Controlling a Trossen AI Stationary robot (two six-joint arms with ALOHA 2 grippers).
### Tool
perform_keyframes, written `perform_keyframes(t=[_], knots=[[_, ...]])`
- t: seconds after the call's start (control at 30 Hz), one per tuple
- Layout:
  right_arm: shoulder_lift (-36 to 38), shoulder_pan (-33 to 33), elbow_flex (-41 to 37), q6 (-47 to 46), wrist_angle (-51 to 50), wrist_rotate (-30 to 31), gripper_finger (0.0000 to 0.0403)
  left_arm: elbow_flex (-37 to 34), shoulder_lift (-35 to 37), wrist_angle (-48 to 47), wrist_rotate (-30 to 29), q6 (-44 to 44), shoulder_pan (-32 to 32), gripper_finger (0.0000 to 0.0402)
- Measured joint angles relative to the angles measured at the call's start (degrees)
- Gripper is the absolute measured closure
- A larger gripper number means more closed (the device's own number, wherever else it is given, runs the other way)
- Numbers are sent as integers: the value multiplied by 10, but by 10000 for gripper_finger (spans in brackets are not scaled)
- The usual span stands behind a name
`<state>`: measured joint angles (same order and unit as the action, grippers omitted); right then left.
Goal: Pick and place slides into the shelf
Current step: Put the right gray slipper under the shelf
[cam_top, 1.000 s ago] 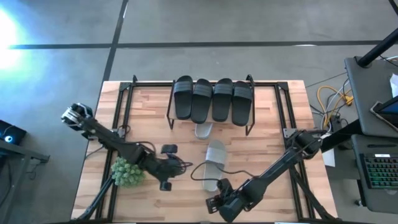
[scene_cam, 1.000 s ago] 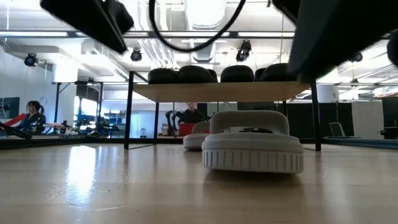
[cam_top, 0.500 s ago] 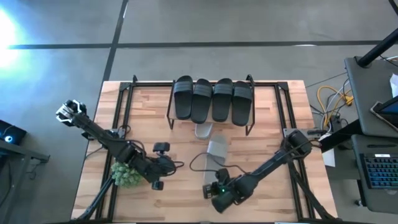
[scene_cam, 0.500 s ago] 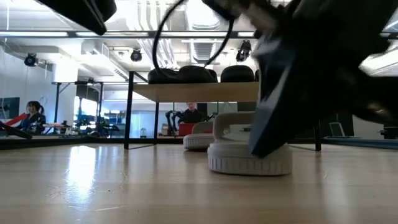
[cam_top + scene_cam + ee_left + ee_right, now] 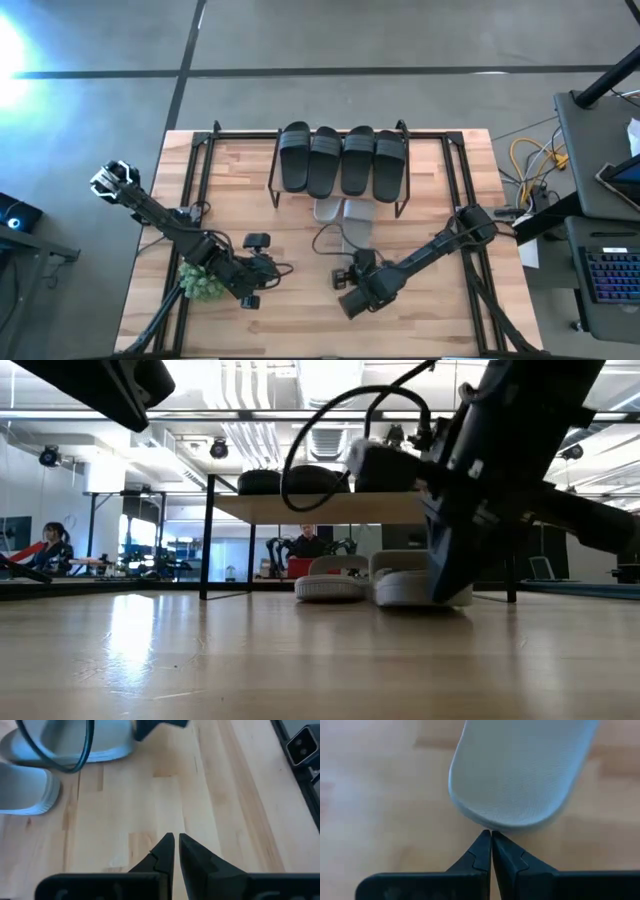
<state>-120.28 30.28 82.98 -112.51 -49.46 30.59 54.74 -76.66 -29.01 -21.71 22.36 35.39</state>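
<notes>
Four black slides (image 5: 342,160) lie side by side on the shelf's wood top (image 5: 402,130). One grey slide (image 5: 326,210) lies on the table, partly under the shelf. The second grey slide (image 5: 358,220) lies beside it, its far end at the shelf's front. My right gripper (image 5: 358,258), shut, is at this slide's near end. In the low view both grey slides (image 5: 335,578) (image 5: 405,582) rest on their soles below the shelf, behind the right gripper (image 5: 465,510). My left gripper (image 5: 282,268) (image 5: 175,842) is shut over bare wood, left of the slides. My right gripper (image 5: 491,837) touches the grey slide's rounded near end (image 5: 492,824) with the tips of its shut fingers. The fingers come steeply down from the table's near side, along the slide's length. The slide lies flat on the table on its sole.
A small green plant (image 5: 200,280) sits by the left arm near the table's near-left corner. Black frame rods (image 5: 205,165) run along the table's sides. People and equipment (image 5: 50,545) show in the room beyond. Bare wood lies left and right of the shelf.
My right gripper has moved toward the far edge, its shut fingers pushing the grey slide. The slide has slid along the table from the middle to the shelf's front, beside the other grey slide. My left gripper has drawn back toward the table's left.
</notes>
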Motion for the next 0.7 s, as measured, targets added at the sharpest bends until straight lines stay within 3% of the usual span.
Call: perform_keyframes(t=[0.23, 0.5, 0.7], knots=[[1, -31, 0, -8, -101, 56, 394, 0, 0, 3, 0, 28, 4, 389], [2, -80, 0, 96, -90, 57, 394, 0, 0, 3, 0, 29, 4, 389], [7, -97, 0, 108, -91, 76, 394, 0, 0, 3, 0, 30, 4, 389]])
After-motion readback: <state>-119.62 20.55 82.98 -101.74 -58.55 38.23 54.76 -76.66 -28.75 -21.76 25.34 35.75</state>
